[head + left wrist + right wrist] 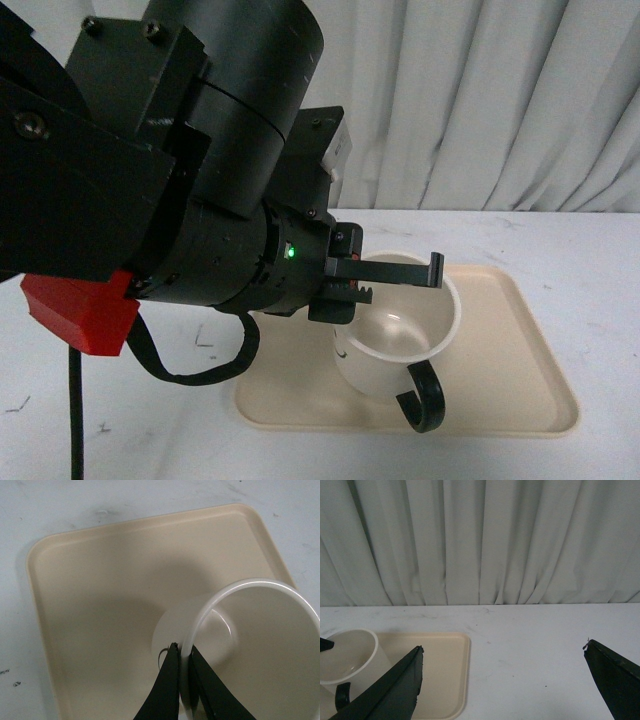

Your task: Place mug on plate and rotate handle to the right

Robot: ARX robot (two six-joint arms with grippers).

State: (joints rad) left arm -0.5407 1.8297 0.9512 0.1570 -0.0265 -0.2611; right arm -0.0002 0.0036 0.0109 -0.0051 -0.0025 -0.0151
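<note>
On a white table [580, 250] before a pale curtain [500, 100], the robot's left gripper [183, 650] is pinched onto the rim of the mug [400, 340], with one black finger inside the cream wall and one outside, at roughly 9 o'clock on the rim in the front view. The mug sits over the beige plate [510, 340], toward 9 o'clock of the plate's centre, though whether its base is fully down cannot be told. Its dark handle [425, 400] points at about 5 o'clock, toward the camera, so the placing looks largely done while the turn to 3 o'clock appears unfinished. Gripping the thin rim well away from the handle seems meant to leave the loop free to swing as the wrist twists the mug. The right gripper [503, 647] hangs spread wide and empty over bare table beyond the plate's 3 o'clock edge, well apart from the mug, apparently parked clear of the working arm
</note>
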